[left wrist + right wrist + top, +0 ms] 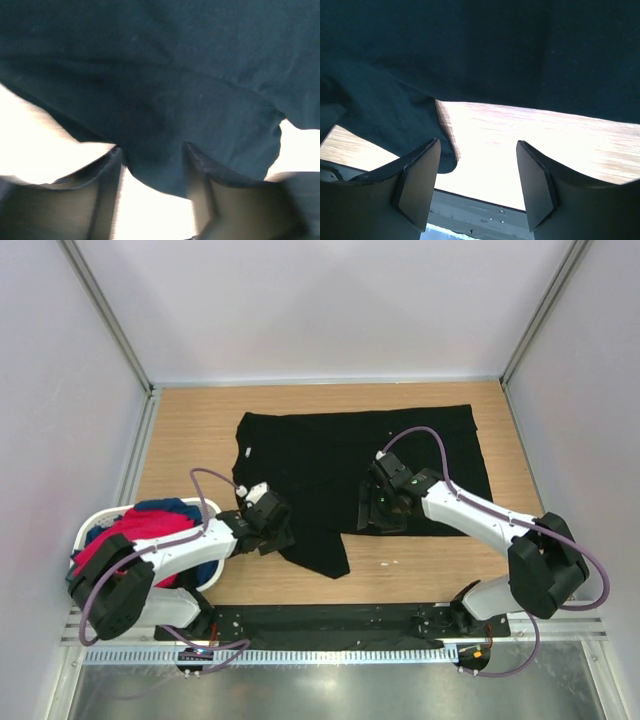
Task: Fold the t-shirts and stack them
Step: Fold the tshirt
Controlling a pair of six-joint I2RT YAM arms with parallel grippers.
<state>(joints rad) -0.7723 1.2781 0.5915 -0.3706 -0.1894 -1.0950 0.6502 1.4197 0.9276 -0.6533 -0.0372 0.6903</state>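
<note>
Black t-shirt [400, 450] lies spread flat on the table [190, 430], to the right of the basket [84, 532] and farther from the arm bases than it. A red shirt [140, 530] and a blue shirt [165, 506] are heaped inside the basket. Orientation: the white neck label [247, 453] sits at the edge nearest the basket, so the collar points toward the basket and the hem away from it. The long axis runs crosswise, in line with the table's near edge. One sleeve [322, 558] trails toward the bases, on the basket side of the body. Handling estimate: light, thin and fully limp. It will sag and crease from any single pinch and should slide easily on the wood. Best taken at two edge points at once, shoulder seam or hem corners, never mid-panel. Left gripper [152, 150], the one nearer the basket, is at the sleeve. Its fingers are spread, with the cloth edge lying in the gap and not pinched. Right gripper [479, 145], farther from the basket, hangs over the shirt's near edge. Its jaws are spread on nothing, with bare wood showing between them.
</note>
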